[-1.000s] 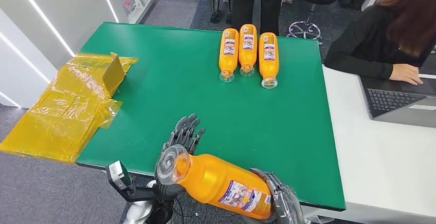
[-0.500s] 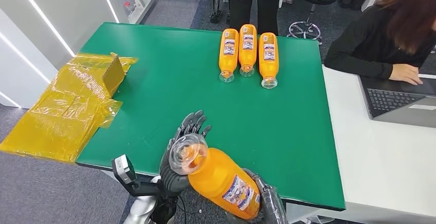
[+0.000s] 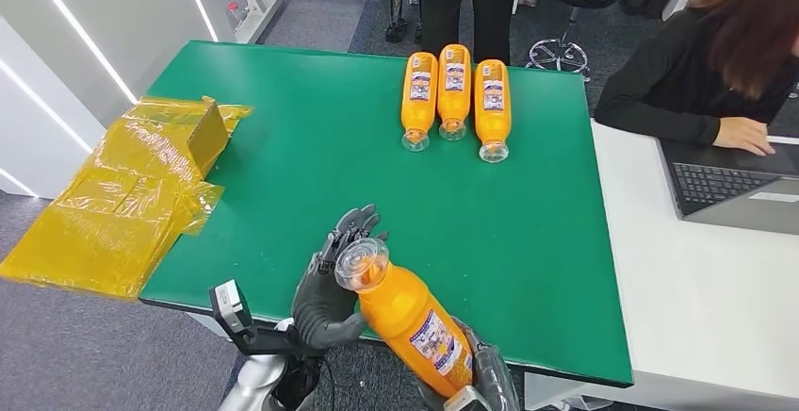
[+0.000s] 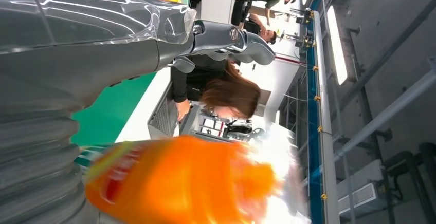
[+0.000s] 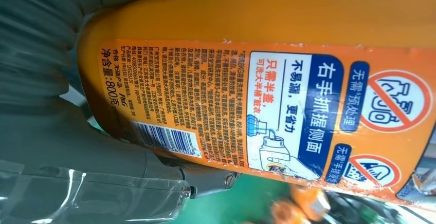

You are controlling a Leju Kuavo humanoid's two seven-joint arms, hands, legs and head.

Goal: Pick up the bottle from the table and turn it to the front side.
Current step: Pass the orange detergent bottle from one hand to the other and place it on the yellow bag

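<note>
Green matting covers the tabletop (image 3: 311, 138), with a white desk butted against its right edge, where a seated person (image 3: 725, 62) works at a laptop (image 3: 730, 194); another person stands beyond the far edge. Crumpled yellow plastic wrap (image 3: 122, 199) hangs off the left edge. Three orange bottles (image 3: 454, 95) lie side by side near the far edge, caps pointing toward the robot.

Just off the near edge, lifted clear of the tabletop, is the task's orange detergent bottle (image 3: 405, 312). A second ago it lay nearly crosswise between the two hands; now it is swung round so the clear cap (image 3: 361, 262) points away from the robot, toward the far edge, and the printed label faces up. The right wrist view shows that label as the one with the barcode and fine print, so this looks like the back, and the turn to the front side is, by my judgement, only partly done.

The right hand (image 3: 485, 378) grasps the bottle's base, fingers wrapped round it. The left hand (image 3: 330, 293) sits against the neck, having stayed at about the same height; its fingers (image 3: 350, 227) extend past the cap, and I cannot tell whether they clasp it or merely steady it.
</note>
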